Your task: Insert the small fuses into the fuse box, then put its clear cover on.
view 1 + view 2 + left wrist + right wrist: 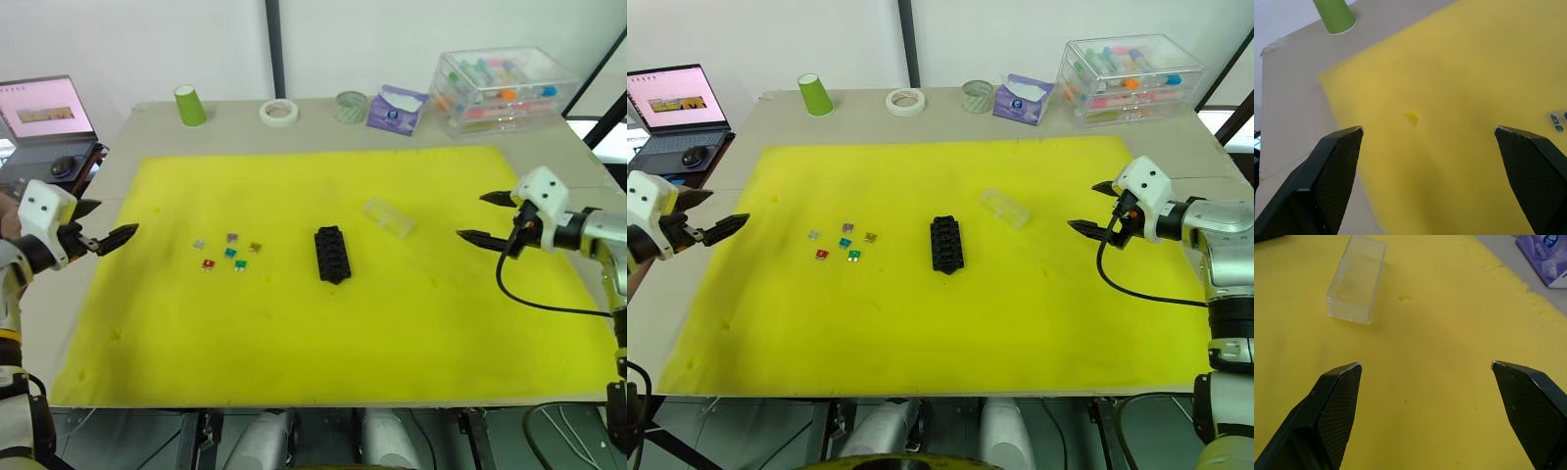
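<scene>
My left end effector [108, 223] and right end effector [487, 216] hover spread wide and empty; fuses [228, 252], box [332, 254] and cover [389, 217] lie apart on the mat [392, 333].

We see our left claw [1427, 132] spread wide over the yellow mat [1459, 88], a green cup [1334, 15] on the tabletop [1288, 98] beyond.

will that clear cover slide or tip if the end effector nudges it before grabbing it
The clear cover looks like a thin hollow plastic cap, so probably very light. It lies flat on its long side on the yellow foam mat, so tipping seems unlikely; it would more likely skid. Its smooth walls may slip between the fingers.
</scene>
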